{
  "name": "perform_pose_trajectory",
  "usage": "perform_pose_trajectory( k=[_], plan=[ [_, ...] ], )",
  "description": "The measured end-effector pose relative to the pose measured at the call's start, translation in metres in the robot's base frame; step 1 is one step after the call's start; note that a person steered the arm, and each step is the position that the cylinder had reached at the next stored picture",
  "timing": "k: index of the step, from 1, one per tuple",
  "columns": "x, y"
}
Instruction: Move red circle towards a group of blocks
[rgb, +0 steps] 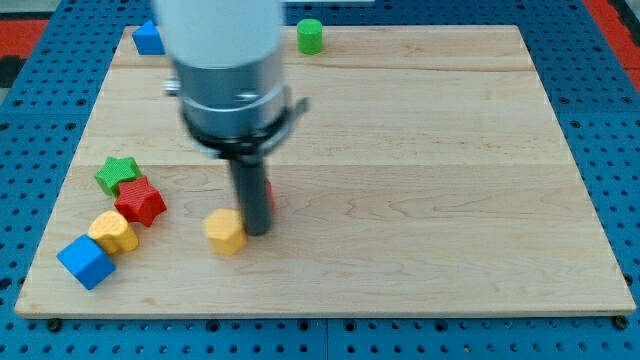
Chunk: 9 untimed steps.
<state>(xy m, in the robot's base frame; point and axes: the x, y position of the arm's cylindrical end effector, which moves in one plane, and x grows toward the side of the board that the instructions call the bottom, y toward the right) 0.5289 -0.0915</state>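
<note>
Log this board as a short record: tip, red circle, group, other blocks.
tip: my tip is down on the board, just right of the yellow block
red circle: mostly hidden behind the rod; only a red sliver shows at its right side
group: green star, red star, yellow heart and blue cube, at the view's lower left
others: blue block and green cylinder at the view's top edge

Upright dark rod, my tip (257, 232) on board
</note>
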Motion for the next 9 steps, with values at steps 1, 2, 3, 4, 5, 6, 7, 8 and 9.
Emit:
perform_pose_trajectory(
  k=[1,2,3,4,5,6,7,8,9],
  plan=[
    [0.0,-0.06],
    [0.002,-0.072],
    [0.006,-0.01],
    [0.002,0.041],
    [-0.037,0.073],
    [-0.053,0.053],
    [-0.039,0.014],
    [-0.017,-0.023],
    [-0.014,-0.021]
  ],
)
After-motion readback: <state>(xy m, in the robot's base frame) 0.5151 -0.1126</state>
